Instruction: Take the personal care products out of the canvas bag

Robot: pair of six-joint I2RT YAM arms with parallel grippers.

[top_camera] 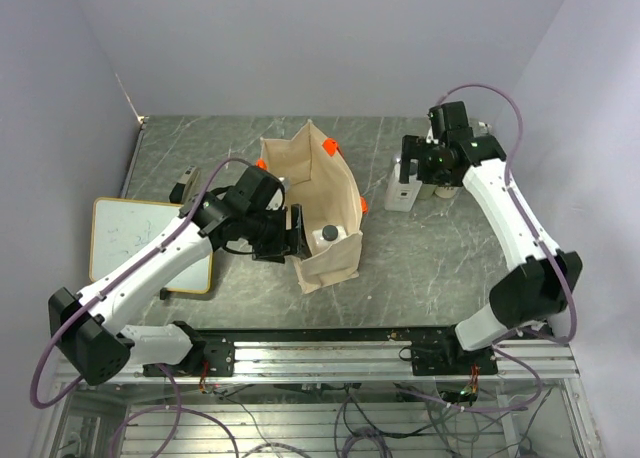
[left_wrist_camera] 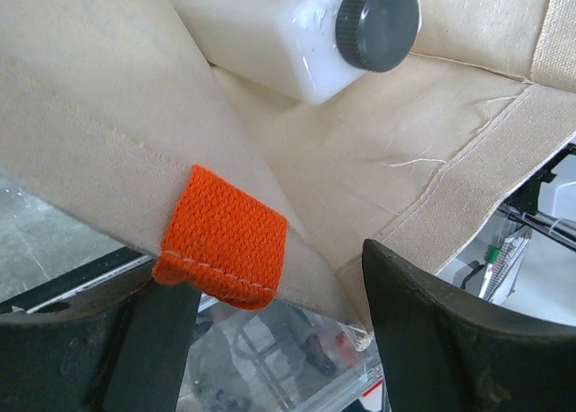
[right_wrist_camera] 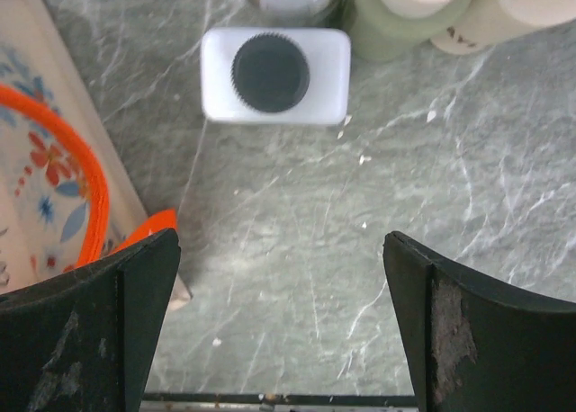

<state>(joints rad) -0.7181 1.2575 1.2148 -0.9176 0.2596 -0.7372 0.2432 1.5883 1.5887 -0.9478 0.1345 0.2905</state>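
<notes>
Lying in canvas bag point(top_camera: 322, 183) — white bottle point(left_wrist_camera: 279, 30), just beyond left end effector point(left_wrist_camera: 279, 300)

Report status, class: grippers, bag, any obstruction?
Left gripper part shut, astride canvas bag rim. Right gripper open, empty, by unpacked bottles. One dark-capped white bottle left inside bag. Nothing blocking.

Nothing legible anywhere. Faint scribbles on the whiteboard point(top_camera: 150, 240), left of the overhead view, too thin to read. Dark lettering low on a cream bottle point(right_wrist_camera: 526, 14), upper right of the right wrist view, blurred and cut off.
</notes>
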